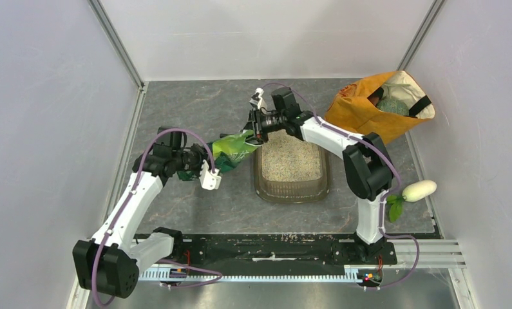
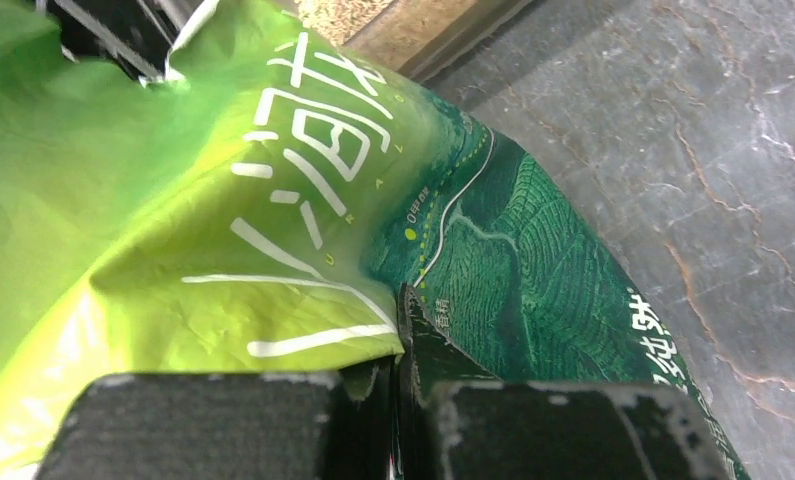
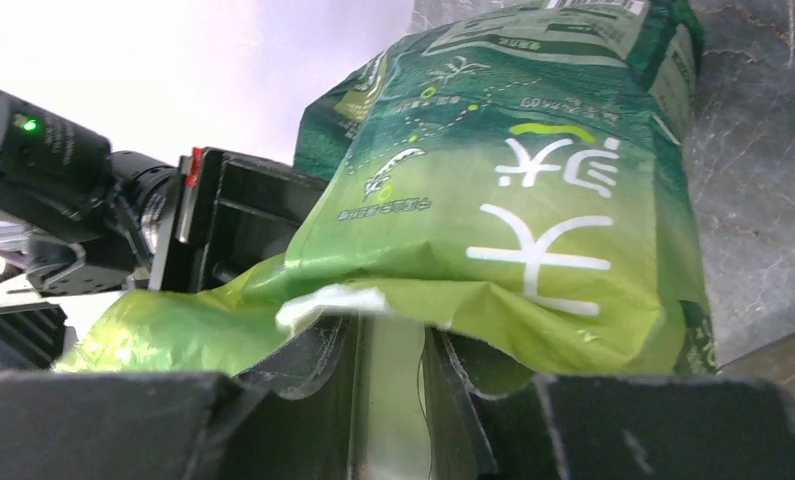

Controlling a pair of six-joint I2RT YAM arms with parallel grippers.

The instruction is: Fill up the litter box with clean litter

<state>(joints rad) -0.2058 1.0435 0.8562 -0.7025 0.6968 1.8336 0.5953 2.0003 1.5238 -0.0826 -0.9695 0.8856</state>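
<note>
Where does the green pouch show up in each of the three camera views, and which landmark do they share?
Top external: green pouch left of centre, at the litter box's upper-left corner.
Left wrist: green pouch fills the left and middle.
Right wrist: green pouch fills the middle and right.
Shared landmark: the grey marbled table, at the right edge in both wrist views.

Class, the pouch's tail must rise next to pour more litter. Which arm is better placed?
Left. The left gripper is shut on the pouch at the end away from the litter box; the right gripper holds the mouth end by the box's corner.
</note>
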